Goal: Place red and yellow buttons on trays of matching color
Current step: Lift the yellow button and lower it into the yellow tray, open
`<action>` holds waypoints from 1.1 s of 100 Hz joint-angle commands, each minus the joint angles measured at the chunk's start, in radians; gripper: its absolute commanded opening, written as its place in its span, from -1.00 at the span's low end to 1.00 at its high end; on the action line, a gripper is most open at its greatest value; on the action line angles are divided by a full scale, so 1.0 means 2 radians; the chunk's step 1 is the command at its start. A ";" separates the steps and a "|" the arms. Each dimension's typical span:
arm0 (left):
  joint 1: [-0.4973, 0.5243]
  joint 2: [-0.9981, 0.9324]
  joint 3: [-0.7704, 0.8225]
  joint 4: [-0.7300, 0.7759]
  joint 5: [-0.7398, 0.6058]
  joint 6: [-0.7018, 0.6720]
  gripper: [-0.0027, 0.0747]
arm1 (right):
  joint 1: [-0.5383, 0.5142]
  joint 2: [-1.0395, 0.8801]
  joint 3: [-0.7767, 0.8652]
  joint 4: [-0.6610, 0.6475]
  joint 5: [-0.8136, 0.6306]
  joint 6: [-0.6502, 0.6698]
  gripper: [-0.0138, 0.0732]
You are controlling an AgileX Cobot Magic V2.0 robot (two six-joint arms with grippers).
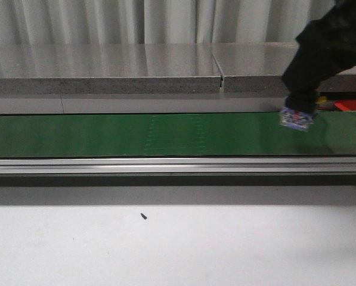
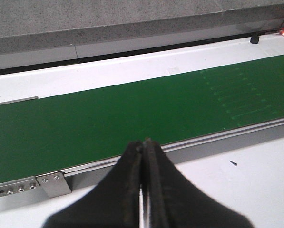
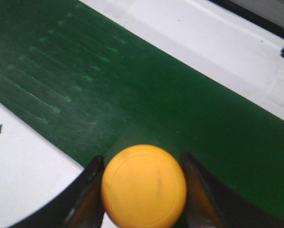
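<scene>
A round yellow button (image 3: 143, 186) sits between the two black fingers of my right gripper (image 3: 142, 159), which is shut on it above the near edge of the green conveyor belt (image 3: 180, 109). In the front view my right arm (image 1: 321, 53) reaches down over the belt's far right end. Behind it show a piece of the red tray (image 1: 352, 105) and a small yellow patch (image 1: 322, 99). My left gripper (image 2: 144, 142) is shut with nothing in it, just before the belt's near rail. No red button is in view.
The green belt (image 1: 136, 134) runs across the table with a metal rail (image 1: 166, 165) along its near side. A grey stone ledge (image 1: 106, 71) lies behind it. A small dark screw (image 1: 144, 216) lies on the white table (image 1: 178, 250).
</scene>
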 commanded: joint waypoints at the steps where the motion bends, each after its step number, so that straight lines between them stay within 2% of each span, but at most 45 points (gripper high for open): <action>1: -0.004 0.001 -0.014 -0.010 -0.033 0.000 -0.98 | -0.031 -0.042 0.007 0.011 -0.025 0.007 -0.49; 34: -0.004 0.001 -0.014 -0.010 -0.033 0.000 -0.98 | -0.164 -0.110 0.076 0.011 -0.009 0.012 -0.49; 77: -0.004 0.001 -0.014 -0.010 -0.033 0.000 -0.98 | -0.348 -0.119 0.085 0.010 0.028 0.040 -0.49; 92: -0.004 0.001 -0.014 -0.010 -0.033 0.000 -0.98 | -0.379 -0.119 0.087 0.010 0.029 0.044 -0.49; 110: -0.004 0.001 -0.014 -0.010 -0.033 0.000 -0.98 | -0.381 -0.116 0.117 0.007 -0.004 0.044 -0.49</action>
